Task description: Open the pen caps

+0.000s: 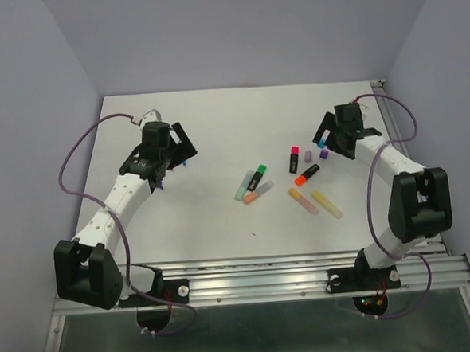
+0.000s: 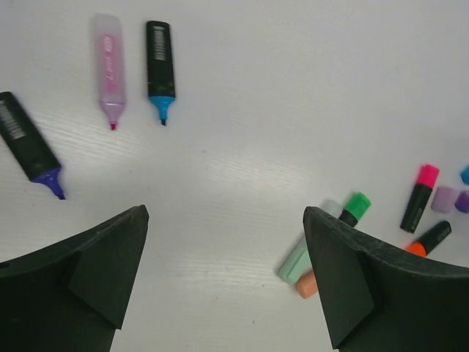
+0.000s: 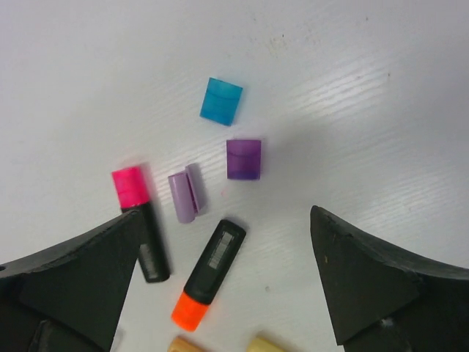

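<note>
1. Three loose caps lie on the table (image 3: 366, 73) under my right gripper (image 3: 225, 214): the blue cap (image 3: 221, 101), the purple cap (image 3: 243, 158) and the lilac cap (image 3: 185, 194), close together.
2. Their pens seem to be the bare-tipped ones ahead of my left gripper (image 2: 226, 213): a violet-tipped barrel (image 2: 26, 143), a pale pink barrel (image 2: 108, 66) and a blue-tipped barrel (image 2: 160, 66).
3. Both my grippers hang with jaws spread wide, holding nothing.
4. Other caps are not yet off. The pink cap (image 3: 130, 185) and orange cap (image 3: 190, 312) sit on black pens just beside the loose caps, and the green cap (image 2: 357, 203) is nearer mid-table among pastel pens.
5. I judge myself between pens, with roughly a third done.
6. Next, I reckon, my left jaws should close across the green-capped pen's barrel and lift it. My right then pinches only the short cap and pulls straight along the pen.
</note>
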You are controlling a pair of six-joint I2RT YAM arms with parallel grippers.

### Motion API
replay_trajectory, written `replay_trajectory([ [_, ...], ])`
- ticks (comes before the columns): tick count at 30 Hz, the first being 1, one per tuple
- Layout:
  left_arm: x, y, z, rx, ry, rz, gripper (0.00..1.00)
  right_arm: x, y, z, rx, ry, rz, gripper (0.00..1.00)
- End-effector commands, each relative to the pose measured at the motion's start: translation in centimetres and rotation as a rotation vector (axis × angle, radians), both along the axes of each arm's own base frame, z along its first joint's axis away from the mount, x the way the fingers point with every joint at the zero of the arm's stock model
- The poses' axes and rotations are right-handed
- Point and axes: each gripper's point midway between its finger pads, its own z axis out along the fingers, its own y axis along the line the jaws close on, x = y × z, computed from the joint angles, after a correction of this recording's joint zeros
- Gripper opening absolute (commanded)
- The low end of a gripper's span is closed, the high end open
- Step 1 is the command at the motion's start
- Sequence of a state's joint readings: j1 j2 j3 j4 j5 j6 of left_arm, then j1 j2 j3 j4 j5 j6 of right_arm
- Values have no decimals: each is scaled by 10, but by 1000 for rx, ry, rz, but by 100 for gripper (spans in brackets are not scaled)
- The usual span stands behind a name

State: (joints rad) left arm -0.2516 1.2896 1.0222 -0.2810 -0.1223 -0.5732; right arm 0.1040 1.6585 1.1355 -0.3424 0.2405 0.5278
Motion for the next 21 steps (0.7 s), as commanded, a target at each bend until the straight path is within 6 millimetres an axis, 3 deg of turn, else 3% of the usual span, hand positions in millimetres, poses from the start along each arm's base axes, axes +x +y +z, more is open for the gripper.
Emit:
replay_trajectory([
  [1, -13, -43, -2, 45, -25, -170, 99, -41, 4, 19, 84, -47, -23, 100],
  [2, -19, -64, -4, 58, -22, -235, 99, -49, 8, 19, 109, -60, 1, 100],
  [3, -20, -68, -15, 99, 4, -248, 99, -67, 19, 19, 163, -91, 46, 100],
  [5, -23, -90, -19, 128, 13, -292, 99, -84, 27, 18, 209, -114, 82, 100],
  [7, -22, -103, -36, 158, 56, -333, 99, -107, 37, 17, 267, -136, 114, 100],
  [9, -18, -121, -38, 180, 62, -373, 99, -119, 43, 17, 301, -151, 147, 100],
  [10, -17, -121, -56, 224, 113, -366, 99, -124, 46, 24, 317, -178, 165, 100],
  [12, -12, -132, -57, 261, 133, -370, 99, -138, 51, 17, 351, -160, 176, 100],
  [13, -15, -136, -73, 307, 174, -374, 99, -146, 55, 17, 369, -170, 199, 100],
  [21, 1, -175, -92, 317, 213, -401, 99, -156, 60, 35, 365, -229, 270, 100],
])
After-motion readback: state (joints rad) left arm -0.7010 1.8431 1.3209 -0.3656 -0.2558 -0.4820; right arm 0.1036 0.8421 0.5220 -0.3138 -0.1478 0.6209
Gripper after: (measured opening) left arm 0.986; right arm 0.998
